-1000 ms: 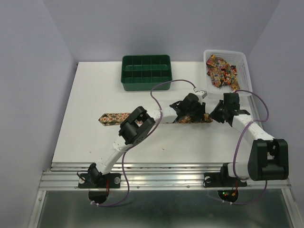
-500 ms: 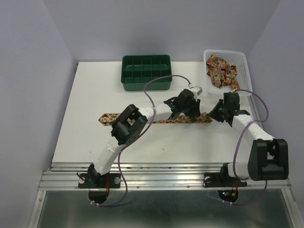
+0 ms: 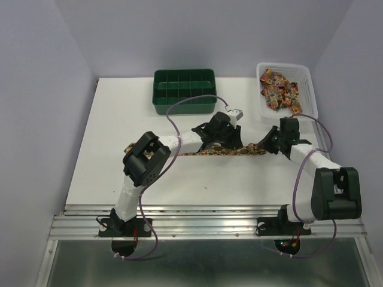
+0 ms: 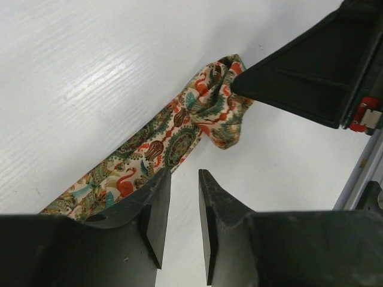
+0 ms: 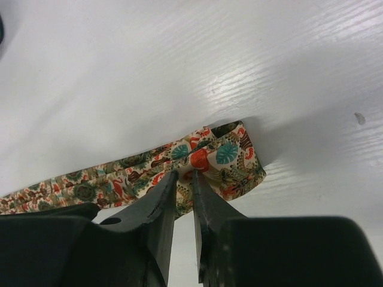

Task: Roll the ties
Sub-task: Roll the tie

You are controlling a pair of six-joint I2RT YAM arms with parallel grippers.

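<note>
A paisley tie (image 3: 248, 152) in red, gold and green lies flat across the middle of the white table, and my left arm hides most of its left part. Its right end is folded over on itself (image 5: 233, 158). My right gripper (image 5: 184, 173) is shut on that folded end and shows at the tie's right end in the top view (image 3: 264, 146). My left gripper (image 4: 184, 176) is open by a narrow gap and empty. It hovers just beside the tie (image 4: 179, 131), a little left of the fold (image 3: 232, 145). More ties (image 3: 278, 89) lie heaped in the basket.
A white basket (image 3: 311, 95) stands at the back right. A green compartment tray (image 3: 157, 101) stands at the back centre. The right gripper's black finger (image 4: 287, 78) is close in front of my left gripper. Purple cables loop over both arms.
My left gripper has moved left along the tie, away from its right end. My right gripper has shifted slightly left with the tie's end, which is now folded over.
</note>
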